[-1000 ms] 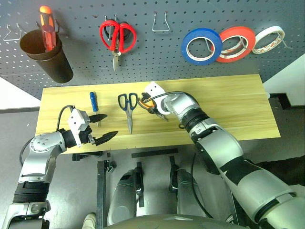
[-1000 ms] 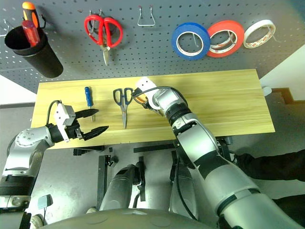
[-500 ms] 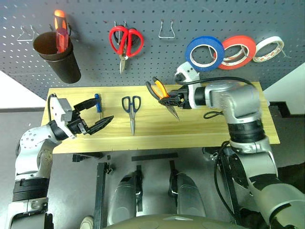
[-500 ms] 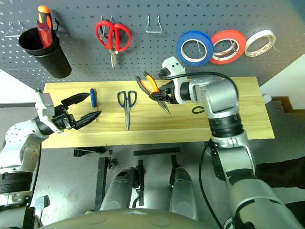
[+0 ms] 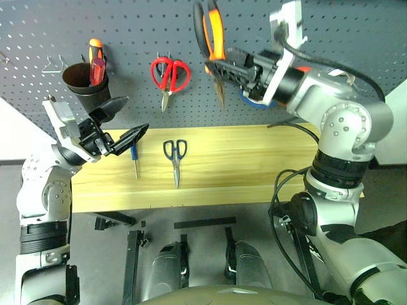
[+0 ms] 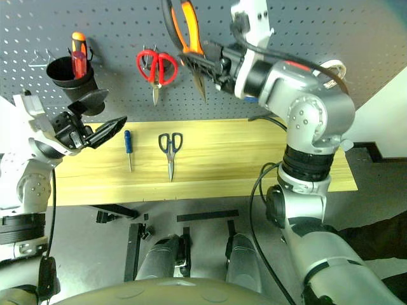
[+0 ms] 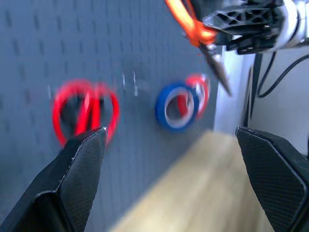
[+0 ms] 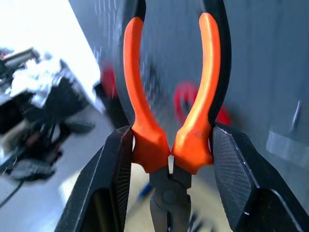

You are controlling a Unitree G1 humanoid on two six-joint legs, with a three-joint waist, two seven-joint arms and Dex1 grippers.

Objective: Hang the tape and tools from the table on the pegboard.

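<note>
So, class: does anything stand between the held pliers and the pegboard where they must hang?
Nothing visible does. The right gripper holds the pliers up in front of bare pegboard, beside the red-handled scissors.

Red-handled scissors (image 5: 169, 75) hung by the handles, blades down. A dark cup (image 5: 87, 81) held an orange-red screwdriver (image 5: 95, 59). A red tape ring (image 7: 199, 93), blurred, probably hung alongside.
</note>
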